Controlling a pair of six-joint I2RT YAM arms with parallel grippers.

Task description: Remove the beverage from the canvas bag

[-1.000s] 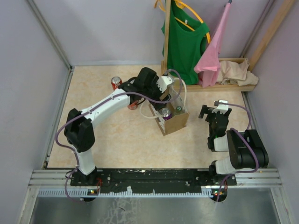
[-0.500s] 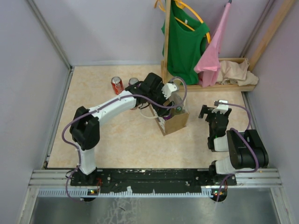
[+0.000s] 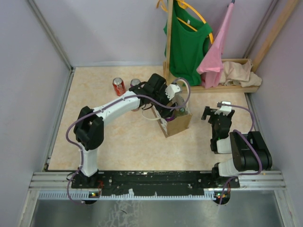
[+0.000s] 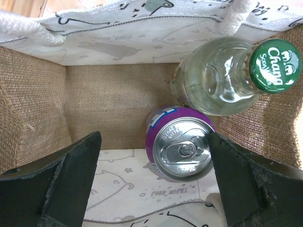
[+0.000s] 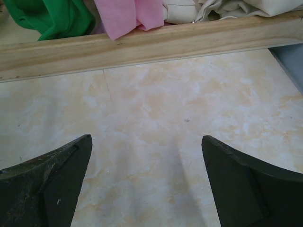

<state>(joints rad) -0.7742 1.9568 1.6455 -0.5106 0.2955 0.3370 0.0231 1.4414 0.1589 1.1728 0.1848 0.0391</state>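
Note:
The tan canvas bag (image 3: 177,123) with white rope handles stands mid-table. In the left wrist view its burlap wall (image 4: 118,101) encloses a purple can (image 4: 182,147) with a silver top and a clear glass bottle (image 4: 215,82) with a green cap. My left gripper (image 3: 171,100) hangs over the bag's mouth; in the wrist view it (image 4: 154,182) is open, its jaws wide apart, the right jaw beside the purple can. My right gripper (image 3: 215,113) is open and empty over bare table right of the bag, also seen open in its wrist view (image 5: 147,184).
A red can (image 3: 118,86) and a second can (image 3: 135,83) stand on the table left of the bag. A wooden rack (image 3: 213,87) with a green shirt (image 3: 187,40), a pink cloth (image 3: 215,52) and a beige cloth heap (image 3: 241,72) stands at the back right; its base rail (image 5: 151,45) faces the right gripper.
My left gripper has moved down a little over the bag's mouth. The second can now shows on the table. The right arm has not moved.

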